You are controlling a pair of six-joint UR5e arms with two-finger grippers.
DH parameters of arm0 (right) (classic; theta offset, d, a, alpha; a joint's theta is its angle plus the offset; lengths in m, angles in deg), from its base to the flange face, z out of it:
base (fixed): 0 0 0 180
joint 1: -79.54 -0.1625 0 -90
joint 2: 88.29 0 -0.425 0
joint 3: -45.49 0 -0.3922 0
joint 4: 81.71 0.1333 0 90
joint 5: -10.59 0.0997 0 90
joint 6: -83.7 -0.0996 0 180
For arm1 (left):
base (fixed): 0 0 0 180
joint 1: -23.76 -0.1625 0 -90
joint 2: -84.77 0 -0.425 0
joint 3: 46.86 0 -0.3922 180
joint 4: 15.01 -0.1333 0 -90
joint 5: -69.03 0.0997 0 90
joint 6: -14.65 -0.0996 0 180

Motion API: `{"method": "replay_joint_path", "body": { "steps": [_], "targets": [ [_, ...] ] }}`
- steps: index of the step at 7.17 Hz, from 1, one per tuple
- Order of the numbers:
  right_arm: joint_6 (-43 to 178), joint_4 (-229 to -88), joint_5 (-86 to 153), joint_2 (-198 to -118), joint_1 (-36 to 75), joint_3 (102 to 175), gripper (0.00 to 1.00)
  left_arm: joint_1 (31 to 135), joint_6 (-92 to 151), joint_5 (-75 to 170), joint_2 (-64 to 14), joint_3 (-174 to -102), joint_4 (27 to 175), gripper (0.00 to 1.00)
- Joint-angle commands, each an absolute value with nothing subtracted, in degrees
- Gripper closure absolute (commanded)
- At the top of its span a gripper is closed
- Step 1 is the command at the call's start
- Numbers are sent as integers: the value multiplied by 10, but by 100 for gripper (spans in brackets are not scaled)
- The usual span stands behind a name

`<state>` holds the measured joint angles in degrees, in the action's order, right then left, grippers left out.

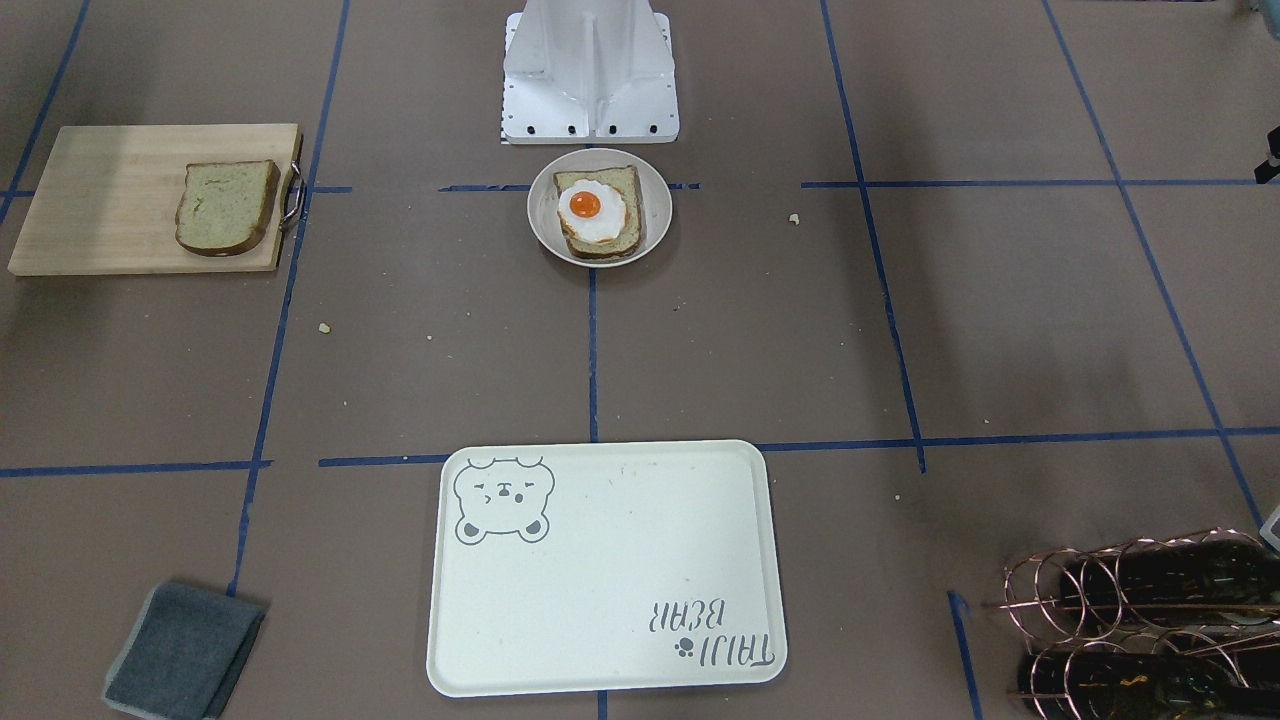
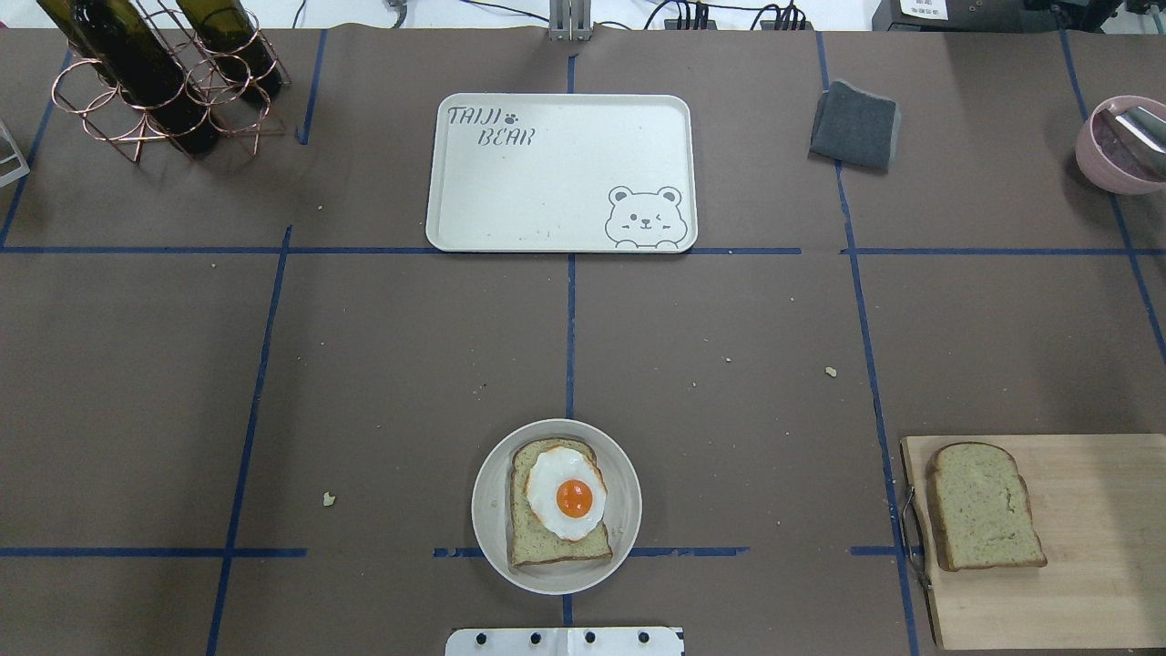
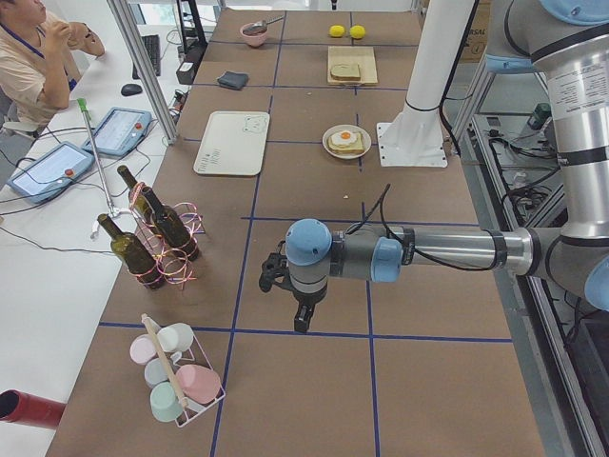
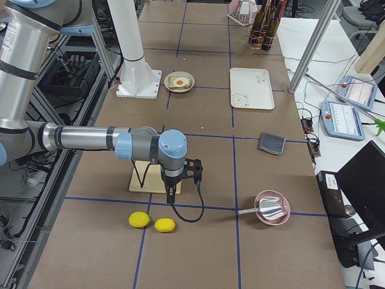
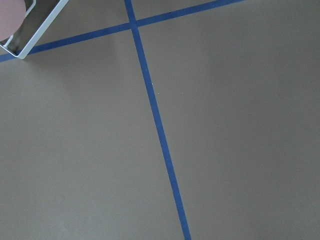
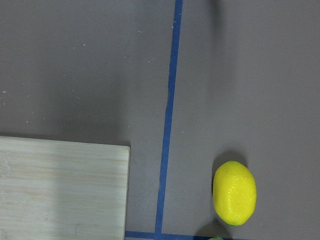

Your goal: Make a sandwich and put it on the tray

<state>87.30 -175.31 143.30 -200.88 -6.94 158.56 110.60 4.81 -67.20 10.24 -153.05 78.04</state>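
One bread slice (image 2: 547, 545) lies on a small round white plate (image 2: 487, 510) near the robot base, with a fried egg (image 2: 567, 492) on top. A second bread slice (image 2: 984, 507) lies on the wooden cutting board (image 2: 1093, 547). The cream bear tray (image 2: 560, 173) is bare at the far middle. My left gripper (image 3: 300, 322) hangs over bare table far off to the left; I cannot tell if it is open. My right gripper (image 4: 171, 194) hangs near the cutting board's outer end; I cannot tell its state. Neither wrist view shows fingers.
A copper rack with wine bottles (image 2: 155, 73) stands far left. A grey cloth (image 2: 854, 125) and a pink bowl (image 2: 1120, 146) are far right. Two lemons (image 4: 139, 220) lie beyond the board; one also shows in the right wrist view (image 6: 234, 192). A cup rack (image 3: 176, 381) stands near my left gripper.
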Motion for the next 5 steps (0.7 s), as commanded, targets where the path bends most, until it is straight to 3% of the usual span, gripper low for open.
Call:
{"method": "replay_joint_path", "body": {
  "steps": [1, 3, 5],
  "targets": [
    [877, -1751, 1435, -2008, -69, 1589, 0, 1108, 48, -672, 104, -1545, 781, 0],
    [876, -1623, 1432, -2016, -71, 1582, 0, 1108, 48, -672, 104, -1547, 782, 0],
    [864, -1601, 1411, -1988, -68, 1598, 0, 1108, 48, -672, 104, -1548, 782, 0]
  ]
}}
